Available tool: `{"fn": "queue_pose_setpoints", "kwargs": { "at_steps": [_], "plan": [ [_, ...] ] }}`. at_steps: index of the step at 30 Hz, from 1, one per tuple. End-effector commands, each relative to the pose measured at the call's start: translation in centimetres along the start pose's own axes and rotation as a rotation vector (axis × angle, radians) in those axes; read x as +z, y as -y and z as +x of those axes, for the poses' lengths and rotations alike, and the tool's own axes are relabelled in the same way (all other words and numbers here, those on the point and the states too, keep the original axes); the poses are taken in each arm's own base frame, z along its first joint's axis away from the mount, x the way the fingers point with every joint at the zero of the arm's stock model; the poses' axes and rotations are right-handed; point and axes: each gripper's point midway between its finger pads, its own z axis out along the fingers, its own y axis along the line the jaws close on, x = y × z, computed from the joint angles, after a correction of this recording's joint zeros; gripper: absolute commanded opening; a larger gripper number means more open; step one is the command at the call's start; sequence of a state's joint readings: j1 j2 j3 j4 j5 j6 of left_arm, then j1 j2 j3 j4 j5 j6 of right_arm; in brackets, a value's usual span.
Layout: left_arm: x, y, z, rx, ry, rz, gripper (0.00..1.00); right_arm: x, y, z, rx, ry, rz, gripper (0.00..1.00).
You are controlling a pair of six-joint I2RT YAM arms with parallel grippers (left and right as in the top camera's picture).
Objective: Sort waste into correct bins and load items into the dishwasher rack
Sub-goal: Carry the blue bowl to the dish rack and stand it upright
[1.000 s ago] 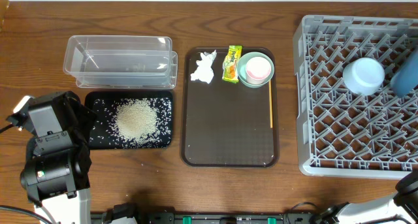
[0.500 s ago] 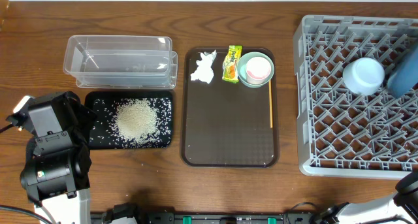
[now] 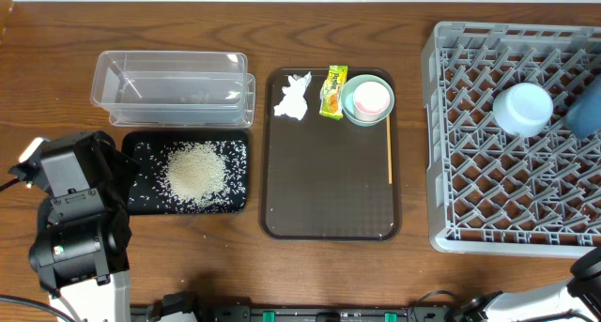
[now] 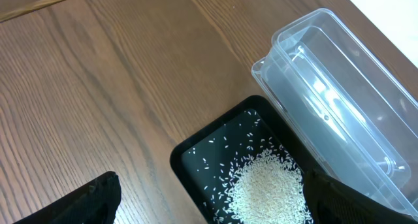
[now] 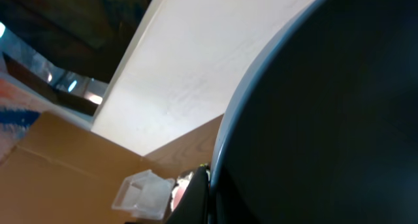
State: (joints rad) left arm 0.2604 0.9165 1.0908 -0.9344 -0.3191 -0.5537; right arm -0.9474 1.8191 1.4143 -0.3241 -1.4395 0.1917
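Where grainy rice heap (image 3: 195,170) sits, black tray (image 3: 136,203) shallow, rectangular.

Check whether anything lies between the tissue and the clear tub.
Nothing visible blocks the way. The tissue lies at the left rear corner of the brown tray. Between it and the tub are only that tray's low rim and a strip of table.

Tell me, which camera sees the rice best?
The overhead view: the whole rice heap shows on the black tray. The left wrist view is closer, but its bottom edge cuts the heap off. The right wrist view shows none.
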Motion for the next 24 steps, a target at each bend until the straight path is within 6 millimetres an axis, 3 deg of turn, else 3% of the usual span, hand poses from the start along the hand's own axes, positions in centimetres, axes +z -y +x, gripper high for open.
{"fn": "queue_pose_setpoints", "kwargs": {
  "at_steps": [1,7,15,24],
  "plan": [
    [-0.5,0.0,-0.7,-0.02,0.018,0.005,0.91,0.4,-0.8,-0.5,0.078,-0.006,-0.033,0.01],
    [-0.5,0.0,-0.7,-0.02,0.018,0.005,0.91,0.3,0.3,-0.8,0.125,0.015,0.021,0.01],
    [-0.5,0.0,-0.7,-0.019,0.018,0.005,0.91,0.9,0.0,-0.4,0.119,0.0,0.005,0.01],
    [-0.5,0.0,-0.7,-0.02,0.018,0.005,0.91,3.3,-0.4,-0.4,0.064,-0.021,0.012,0.01]
  ]
}}
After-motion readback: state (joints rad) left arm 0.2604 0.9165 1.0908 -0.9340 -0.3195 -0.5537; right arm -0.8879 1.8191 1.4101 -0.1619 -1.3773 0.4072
